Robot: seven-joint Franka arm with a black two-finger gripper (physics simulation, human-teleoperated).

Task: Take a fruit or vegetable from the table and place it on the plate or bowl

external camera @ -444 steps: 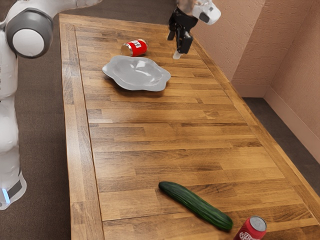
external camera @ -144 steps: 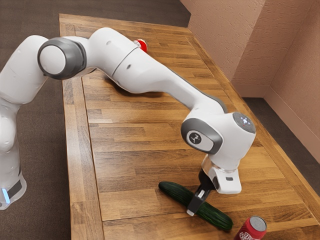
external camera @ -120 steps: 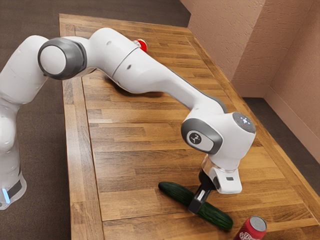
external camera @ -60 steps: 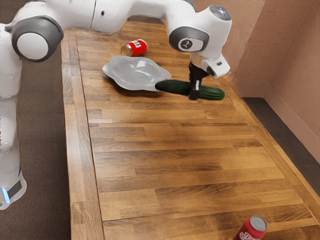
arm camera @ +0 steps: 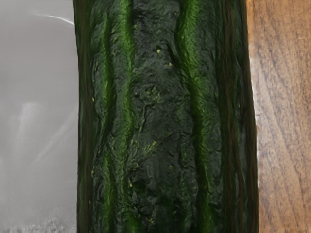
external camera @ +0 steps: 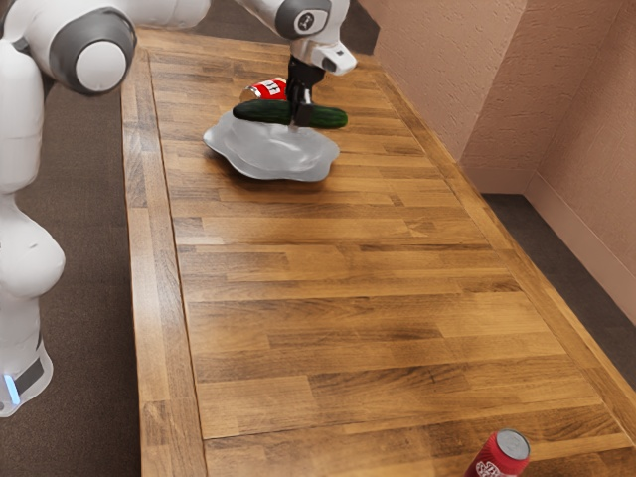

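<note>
A dark green cucumber (external camera: 268, 112) hangs level in the air over the far part of the grey wavy-rimmed plate (external camera: 283, 164), at the far end of the wooden table. My gripper (external camera: 297, 117) is shut on the cucumber near its middle, coming down on it from above. In the wrist view the cucumber (arm camera: 165, 116) runs right under my hand, with the grey plate (arm camera: 34, 121) on one side of it and bare table wood (arm camera: 284, 116) on the other.
A red can (external camera: 270, 90) lies on its side just behind the plate. Another red can (external camera: 500, 455) stands at the near edge toward the exterior view's right. A pink wall runs along the table's far-right side.
My gripper took hold of the cucumber at the near end of the table, lifted it and carried it to the far end. In the last half second it moved leftward to over the plate.
</note>
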